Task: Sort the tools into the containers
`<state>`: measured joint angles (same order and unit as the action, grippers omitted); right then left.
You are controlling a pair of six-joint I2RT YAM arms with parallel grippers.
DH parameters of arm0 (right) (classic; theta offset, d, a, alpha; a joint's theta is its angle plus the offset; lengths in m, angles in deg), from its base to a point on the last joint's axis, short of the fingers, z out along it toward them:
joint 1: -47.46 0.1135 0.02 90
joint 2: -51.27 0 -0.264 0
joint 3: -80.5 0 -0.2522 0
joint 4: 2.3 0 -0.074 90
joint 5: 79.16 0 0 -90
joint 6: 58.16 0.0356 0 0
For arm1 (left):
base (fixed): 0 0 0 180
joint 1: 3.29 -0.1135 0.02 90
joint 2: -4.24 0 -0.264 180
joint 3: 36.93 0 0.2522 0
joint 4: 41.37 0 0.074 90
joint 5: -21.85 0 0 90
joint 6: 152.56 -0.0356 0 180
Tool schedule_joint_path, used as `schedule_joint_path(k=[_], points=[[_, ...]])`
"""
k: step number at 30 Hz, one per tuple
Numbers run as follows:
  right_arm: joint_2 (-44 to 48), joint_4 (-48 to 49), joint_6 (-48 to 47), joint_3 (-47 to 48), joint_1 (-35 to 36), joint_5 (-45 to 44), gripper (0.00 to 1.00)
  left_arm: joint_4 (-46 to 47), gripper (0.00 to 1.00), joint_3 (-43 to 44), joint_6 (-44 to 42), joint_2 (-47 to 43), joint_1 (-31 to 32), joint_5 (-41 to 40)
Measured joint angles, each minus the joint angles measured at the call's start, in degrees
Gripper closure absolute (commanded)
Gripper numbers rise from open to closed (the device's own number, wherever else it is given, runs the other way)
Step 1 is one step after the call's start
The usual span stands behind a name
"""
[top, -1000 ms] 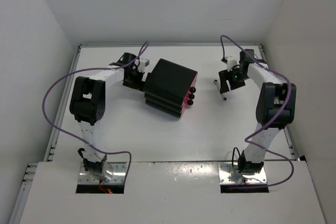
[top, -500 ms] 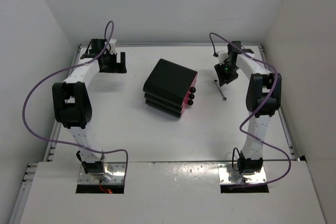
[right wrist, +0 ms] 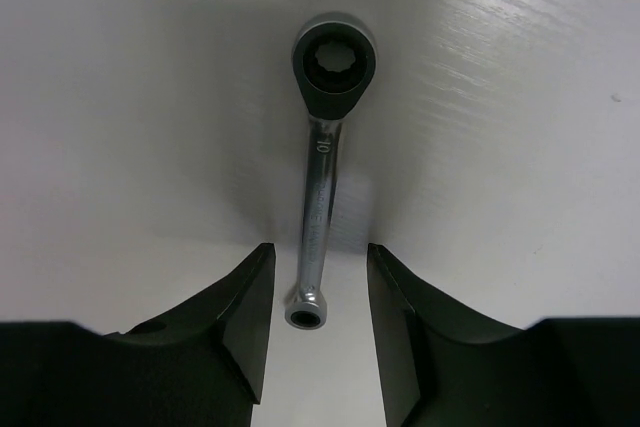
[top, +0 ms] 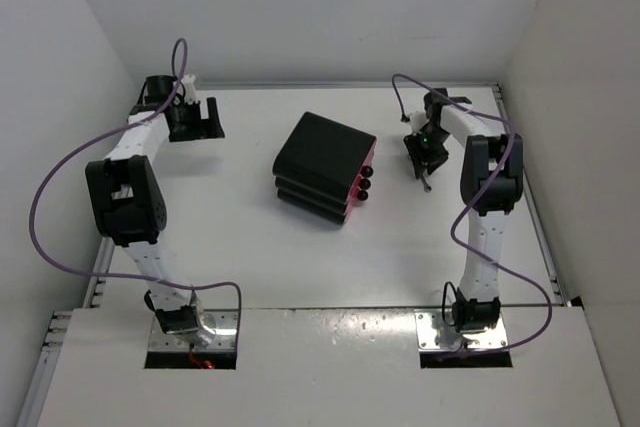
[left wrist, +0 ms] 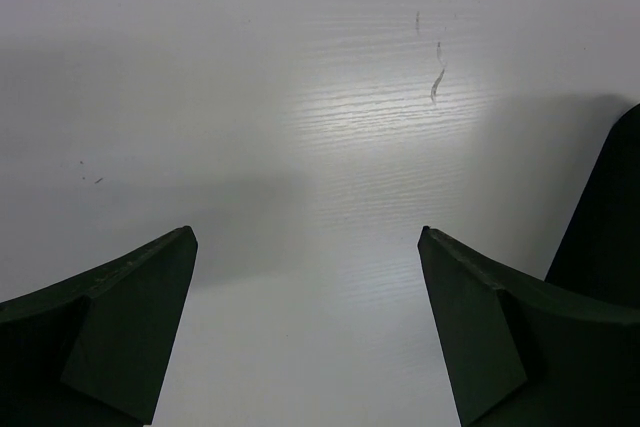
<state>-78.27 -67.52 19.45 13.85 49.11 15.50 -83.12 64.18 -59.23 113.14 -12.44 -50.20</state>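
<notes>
The black cabinet [top: 322, 164] stands mid-table, its three pink drawers [top: 368, 172] with black knobs shut and facing right. A thin silver wrench [right wrist: 319, 187] lies flat on the table to the cabinet's right; its end shows in the top view [top: 428, 185]. My right gripper [right wrist: 318, 259] is low over it, open, one finger on each side of the wrench's small end, not touching it. In the top view the right gripper [top: 424, 159] covers most of the wrench. My left gripper [top: 207, 119] is open and empty at the far left, over bare table [left wrist: 330, 127]. Scissors, screwdriver and yellow-handled tool are out of view.
White walls enclose the table on three sides; the left gripper is close to the back-left corner and the right arm [top: 487, 162] is near the right wall. Purple cables loop from both arms. A dark shape [left wrist: 612, 217] sits at the left wrist view's right edge.
My left arm has swung away from the cabinet's back to the far left corner. My right gripper has shifted left and settled over the wrench.
</notes>
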Motion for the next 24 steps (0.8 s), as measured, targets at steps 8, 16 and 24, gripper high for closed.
schedule_joint_path(k=[8,16,24], points=[[-1.2,-0.3,0.8,0.6,0.8,-0.8,0.58,-0.1,0.00,0.0,0.2,0.0,-1.1,1.8],[-1.7,-0.5,1.8,1.0,1.8,-3.3,0.59,-0.2,0.00,0.0,0.2,0.0,-2.1,2.3],[-1.8,-0.5,2.7,1.0,2.0,-4.0,0.67,-0.2,0.00,0.0,0.2,0.0,-2.8,2.8]])
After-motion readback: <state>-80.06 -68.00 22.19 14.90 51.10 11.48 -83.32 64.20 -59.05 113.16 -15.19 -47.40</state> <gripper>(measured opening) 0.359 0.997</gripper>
